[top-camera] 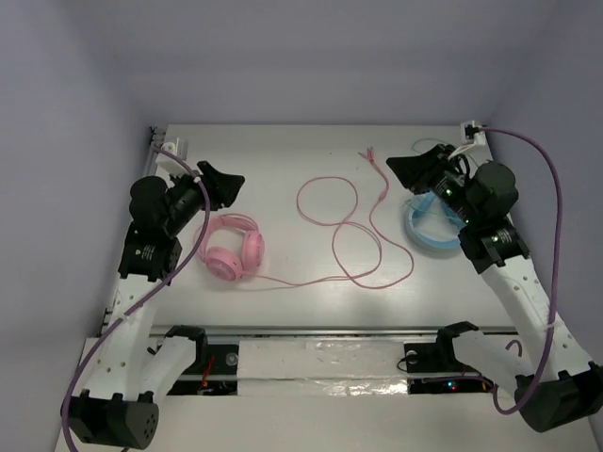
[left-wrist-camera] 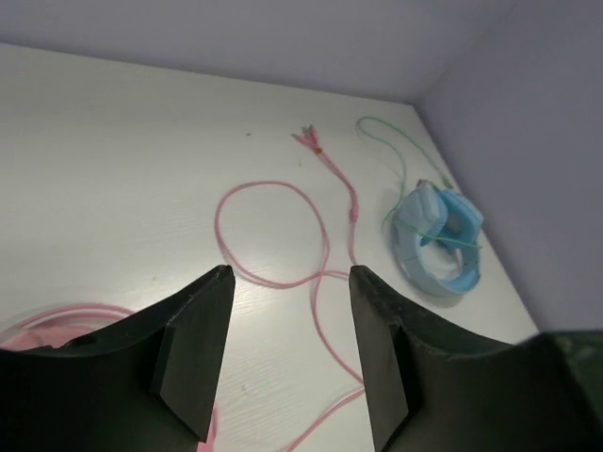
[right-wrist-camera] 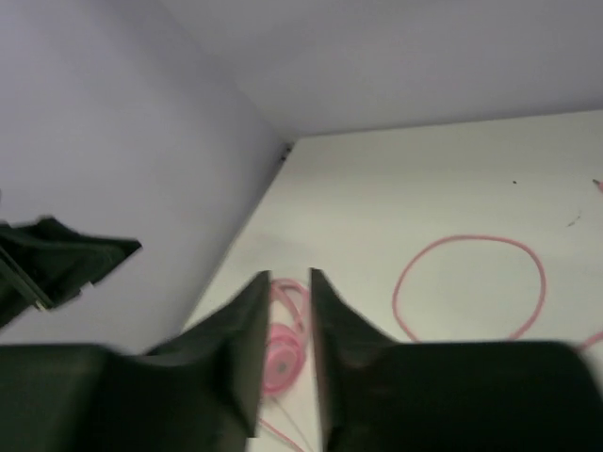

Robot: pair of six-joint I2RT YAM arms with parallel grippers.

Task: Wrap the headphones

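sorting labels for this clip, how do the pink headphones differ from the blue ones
The pink headphones lie on the left of the table, the blue headphones on its right. The pink cable sprawls in wide loops across the middle; the green cable stays near the blue pair, toward the back corner. Both are over-ear sets resting on the table.

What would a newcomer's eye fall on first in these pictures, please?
The pink headphones lie on the left side of the table, and their long pink cable sprawls in loose, unwrapped loops across the middle. On the right side sits a light blue headset, partly hidden by the right arm in the top view.
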